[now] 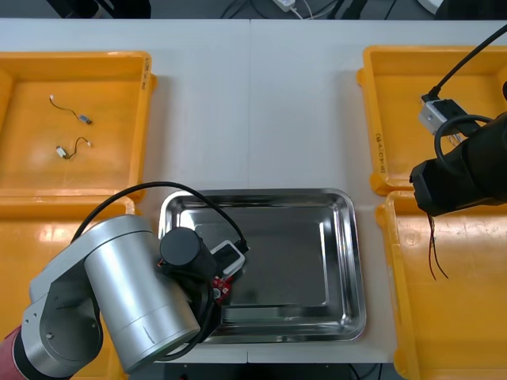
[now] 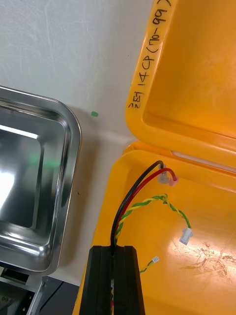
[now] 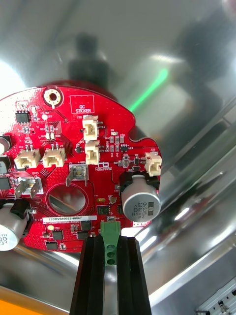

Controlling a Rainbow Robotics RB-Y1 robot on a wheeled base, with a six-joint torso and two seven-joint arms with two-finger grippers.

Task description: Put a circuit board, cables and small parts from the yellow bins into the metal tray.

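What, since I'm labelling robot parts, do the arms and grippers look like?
Left arm: thick silver cylinders, dark red joint, black wrist, looping black cable. Right arm: black, with a black cable. Left gripper and right gripper: flat black fingers.

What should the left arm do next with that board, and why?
Probably lower slightly and open: the left pincer grips the red circuit board by its green connector, over the metal tray. The right pincer holds cables over a yellow bin.

The circuit board (image 3: 73, 162) reads "QC STICKER"; the yellow bin (image 2: 147, 74) bears handwritten "(70-99)".
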